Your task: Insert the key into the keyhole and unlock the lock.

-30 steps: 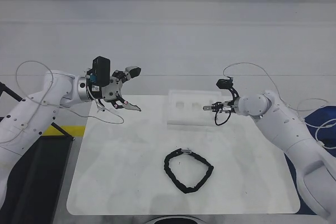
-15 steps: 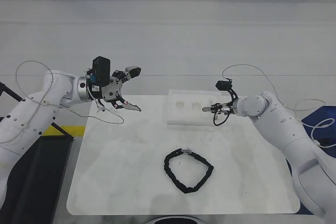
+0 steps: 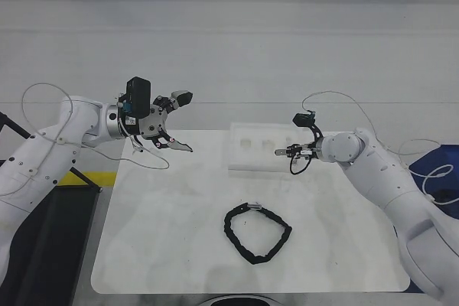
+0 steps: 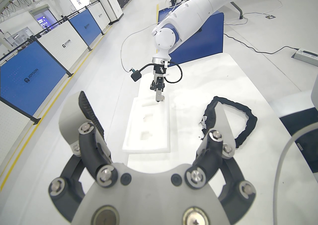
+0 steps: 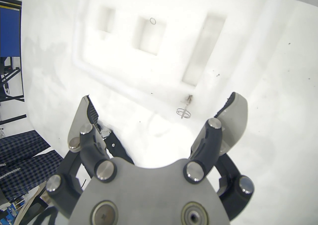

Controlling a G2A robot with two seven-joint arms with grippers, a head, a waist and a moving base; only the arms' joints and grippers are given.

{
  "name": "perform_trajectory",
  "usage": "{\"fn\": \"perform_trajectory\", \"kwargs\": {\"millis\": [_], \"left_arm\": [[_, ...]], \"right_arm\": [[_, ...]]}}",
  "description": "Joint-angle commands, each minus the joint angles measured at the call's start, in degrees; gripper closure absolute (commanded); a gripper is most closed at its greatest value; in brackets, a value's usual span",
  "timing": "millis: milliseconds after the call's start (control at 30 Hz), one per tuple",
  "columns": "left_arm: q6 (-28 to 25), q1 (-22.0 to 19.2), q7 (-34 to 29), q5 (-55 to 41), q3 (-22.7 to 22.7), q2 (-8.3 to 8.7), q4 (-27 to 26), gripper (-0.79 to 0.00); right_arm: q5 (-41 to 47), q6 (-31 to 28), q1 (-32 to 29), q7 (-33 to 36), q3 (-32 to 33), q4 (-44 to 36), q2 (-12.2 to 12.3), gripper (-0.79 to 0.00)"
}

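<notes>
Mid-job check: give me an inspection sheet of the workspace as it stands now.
Surface: white table, a few dark specks.
Job's things: black chain lock looped on the table's near half; key on its ring lying by the foam tray edge, ungripped.
Clutter: foam tray has three pockets; a small ring in the middle one.
Claws: left claw open, above the table's far corner; right claw open, above the tray's edge by the key.
Cables: black loop at the right wrist; white leads along both arms.
Surroundings: blue partition panels on a white floor.
</notes>
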Motion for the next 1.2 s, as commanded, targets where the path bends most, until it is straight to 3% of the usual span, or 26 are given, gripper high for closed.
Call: {"fn": "perform_trajectory", "kwargs": {"millis": [0, 467, 500, 533, 567, 600, 867, 1167], "left_arm": [[0.0, 0.0, 0.0, 0.0, 0.0, 0.00, 0.0, -0.785], [0.0, 0.0, 0.0, 0.0, 0.0, 0.00, 0.0, -0.785], [0.0, 0.0, 0.0, 0.0, 0.0, 0.00, 0.0, -0.785], [0.0, 0.0, 0.0, 0.0, 0.0, 0.00, 0.0, -0.785], [0.0, 0.0, 0.0, 0.0, 0.0, 0.00, 0.0, -0.785], [0.0, 0.0, 0.0, 0.0, 0.0, 0.00, 0.0, -0.785], [0.0, 0.0, 0.0, 0.0, 0.0, 0.00, 0.0, -0.785], [0.0, 0.0, 0.0, 0.0, 0.0, 0.00, 0.0, -0.785]], "right_arm": [[-0.9, 0.1, -0.6, 0.5, -0.3, -0.1, -0.2, -0.785], [-3.1, -1.2, 0.3, 3.2, 0.5, 1.0, -1.7, -0.785], [-3.2, -1.1, 0.4, 3.5, 0.6, 0.9, -1.8, -0.723], [-3.5, -0.6, 0.5, 3.5, 0.7, 1.1, -1.8, -0.548], [-3.9, 0.0, 0.5, 3.4, 0.8, 1.1, -1.9, -0.422], [-4.4, 0.5, 0.6, 3.5, 0.8, 1.2, -1.9, -0.382], [-6.5, 2.5, 1.1, 4.3, 1.6, 2.4, -2.1, -0.296], [-10.7, 6.0, 1.4, 4.3, 1.3, 2.6, -2.8, -0.308]]}}
